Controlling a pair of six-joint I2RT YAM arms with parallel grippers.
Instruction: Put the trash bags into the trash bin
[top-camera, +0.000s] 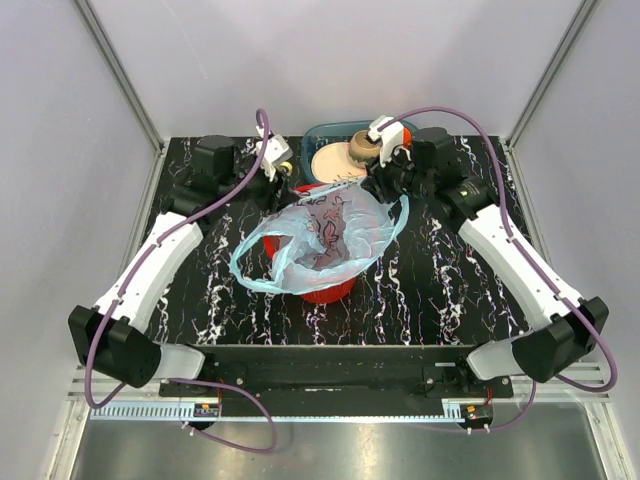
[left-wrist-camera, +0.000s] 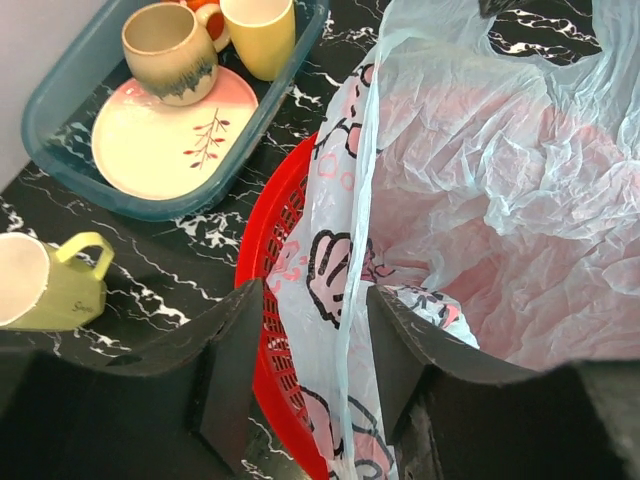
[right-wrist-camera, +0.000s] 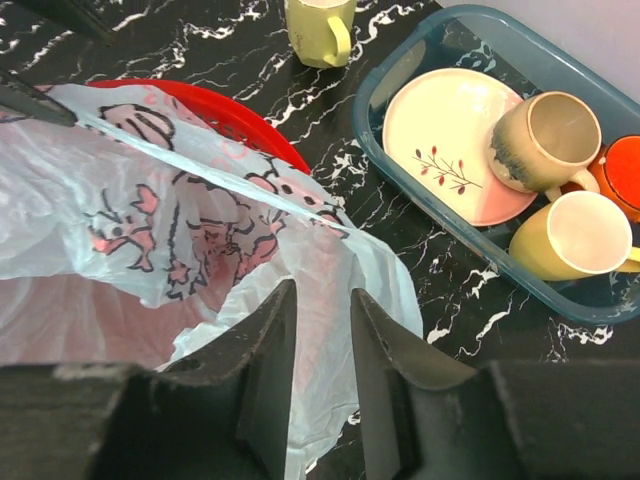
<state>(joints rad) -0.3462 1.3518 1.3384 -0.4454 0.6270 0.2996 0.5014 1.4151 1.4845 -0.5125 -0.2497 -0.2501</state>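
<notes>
The light-blue printed trash bag (top-camera: 330, 235) lies spread open over the red mesh bin (top-camera: 330, 292) in the middle of the table, with loose loops hanging out at the left and right. My left gripper (top-camera: 283, 190) is at the bin's far left rim. In the left wrist view it (left-wrist-camera: 312, 350) is open, its jaws astride the red rim (left-wrist-camera: 262, 290) and the bag's edge (left-wrist-camera: 345, 270). My right gripper (top-camera: 385, 185) is at the far right. In the right wrist view it (right-wrist-camera: 322, 340) stands open over a fold of the bag (right-wrist-camera: 325, 270).
A teal dish tray (top-camera: 318, 133) stands just behind the bin, holding a pink plate (right-wrist-camera: 450, 150) and several mugs (right-wrist-camera: 545, 135). A pale yellow mug (left-wrist-camera: 45, 285) stands on the black marble table (top-camera: 450, 290) left of the tray. Metal frame posts stand at the back corners.
</notes>
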